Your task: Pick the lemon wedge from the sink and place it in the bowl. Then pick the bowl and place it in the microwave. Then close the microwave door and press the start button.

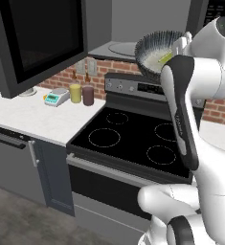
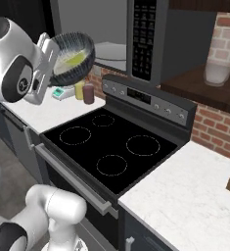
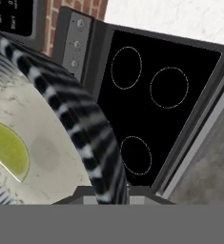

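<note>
Claw [image 2: 52, 49] grips bowl [image 2: 75, 56] (lemon wedge [image 2: 73, 61] inside) above stove [image 2: 111, 142], microwave door [image 1: 37, 38] open.

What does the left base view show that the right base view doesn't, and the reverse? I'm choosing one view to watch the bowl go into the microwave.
Left base view: more of the open microwave door with its black window, swung out at upper left. Right base view alone: most of the black keypad strip, a pale jar on a dark shelf, and the white counter right of the stove. Both: the bowl raised above the stove with the lemon wedge inside, before the microwave opening.
</note>
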You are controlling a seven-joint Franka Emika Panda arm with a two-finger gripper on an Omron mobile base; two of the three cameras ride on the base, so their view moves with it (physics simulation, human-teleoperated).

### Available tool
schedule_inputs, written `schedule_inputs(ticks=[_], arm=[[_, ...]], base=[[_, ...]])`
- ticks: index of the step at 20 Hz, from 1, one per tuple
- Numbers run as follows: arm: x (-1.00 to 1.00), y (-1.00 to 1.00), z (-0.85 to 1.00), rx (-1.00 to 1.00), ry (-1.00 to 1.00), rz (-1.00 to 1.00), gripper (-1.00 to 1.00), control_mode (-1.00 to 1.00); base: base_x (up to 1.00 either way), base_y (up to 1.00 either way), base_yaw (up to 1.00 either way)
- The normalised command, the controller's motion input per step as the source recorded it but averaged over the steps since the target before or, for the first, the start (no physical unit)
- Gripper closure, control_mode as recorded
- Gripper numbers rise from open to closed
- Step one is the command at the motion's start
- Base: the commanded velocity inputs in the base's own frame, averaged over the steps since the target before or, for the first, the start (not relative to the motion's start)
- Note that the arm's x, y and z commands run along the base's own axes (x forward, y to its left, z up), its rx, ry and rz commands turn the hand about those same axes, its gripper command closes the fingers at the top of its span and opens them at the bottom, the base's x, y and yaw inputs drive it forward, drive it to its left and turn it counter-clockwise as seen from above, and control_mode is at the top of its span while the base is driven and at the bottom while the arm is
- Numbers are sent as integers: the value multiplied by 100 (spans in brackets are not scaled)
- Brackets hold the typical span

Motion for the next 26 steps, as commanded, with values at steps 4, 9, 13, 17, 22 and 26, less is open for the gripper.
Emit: schedule_inputs(ticks=[4,9,13,17,22,26], arm=[[58,0,10,2,-19,-6,100,-100],[69,0,10,4,-16,-7,100,-100],[63,-1,9,5,0,-2,100,-100],[51,-5,13,5,3,0,100,-100],[58,0,18,0,0,0,100,-100],[72,0,5,0,0,0,100,-100]], base=[[0,0,0],[0,0,0],[0,0,0],[0,0,0],[0,0,0],[0,0,0]])
